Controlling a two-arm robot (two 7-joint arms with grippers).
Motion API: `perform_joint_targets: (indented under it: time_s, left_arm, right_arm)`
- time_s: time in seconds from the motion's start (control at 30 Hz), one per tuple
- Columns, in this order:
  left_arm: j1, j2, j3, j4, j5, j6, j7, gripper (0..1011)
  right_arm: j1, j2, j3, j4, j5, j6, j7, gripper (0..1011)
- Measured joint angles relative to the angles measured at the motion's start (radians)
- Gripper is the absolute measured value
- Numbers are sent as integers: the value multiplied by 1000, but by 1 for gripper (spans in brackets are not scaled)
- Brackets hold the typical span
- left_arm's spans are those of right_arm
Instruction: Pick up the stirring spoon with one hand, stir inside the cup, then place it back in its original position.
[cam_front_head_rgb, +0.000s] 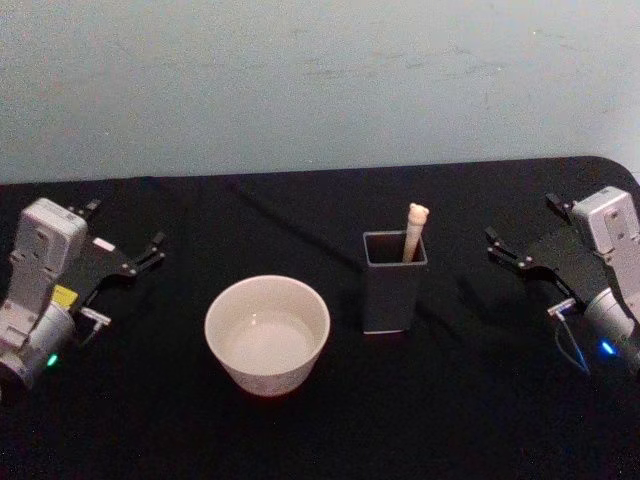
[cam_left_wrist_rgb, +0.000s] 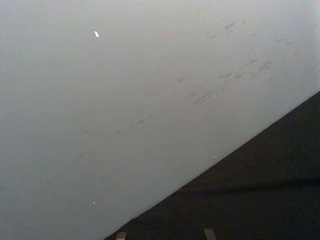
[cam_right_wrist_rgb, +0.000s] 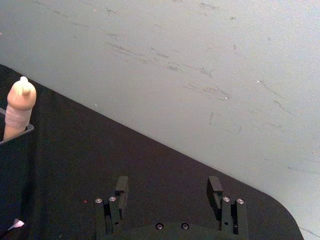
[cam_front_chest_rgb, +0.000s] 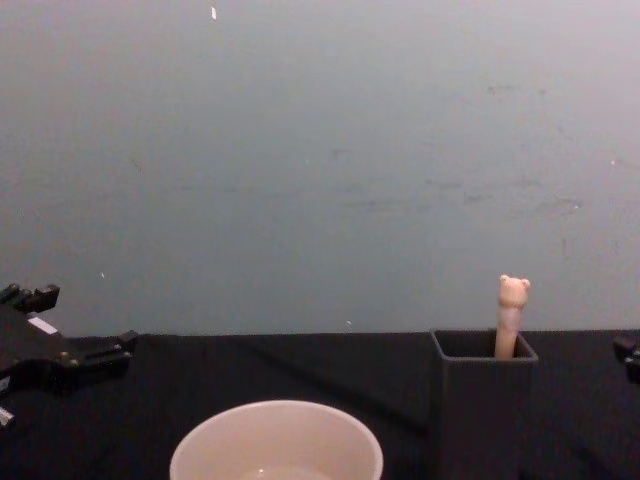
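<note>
The stirring spoon (cam_front_head_rgb: 415, 228) stands upright in a dark grey square holder (cam_front_head_rgb: 391, 292), its beige bear-head handle (cam_front_chest_rgb: 512, 312) sticking out above the rim; its stem and bowl are hidden inside. The cream cup (cam_front_head_rgb: 267, 336) sits left of the holder, with liquid in it. My left gripper (cam_front_head_rgb: 128, 222) rests open at the table's left side, well away from the cup. At the far right my right gripper (cam_front_head_rgb: 522, 217) rests open, apart from the holder. In the right wrist view the right gripper (cam_right_wrist_rgb: 168, 188) has nothing between its spread fingers, and the spoon handle (cam_right_wrist_rgb: 20, 106) shows beyond it.
A black cloth covers the table (cam_front_head_rgb: 470, 400), and a pale wall (cam_front_head_rgb: 320, 80) stands close behind its back edge. Bare cloth lies between each gripper and the two vessels. The holder (cam_front_chest_rgb: 482, 410) stands taller than the cup (cam_front_chest_rgb: 276, 445).
</note>
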Motion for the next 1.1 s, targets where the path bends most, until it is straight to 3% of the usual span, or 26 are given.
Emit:
perform_joint_targets:
  time_s: [1.1]
  left_arm:
    - [0, 0, 0, 0, 0, 0, 0, 1001]
  right_arm:
    - [0, 0, 0, 0, 0, 0, 0, 1003]
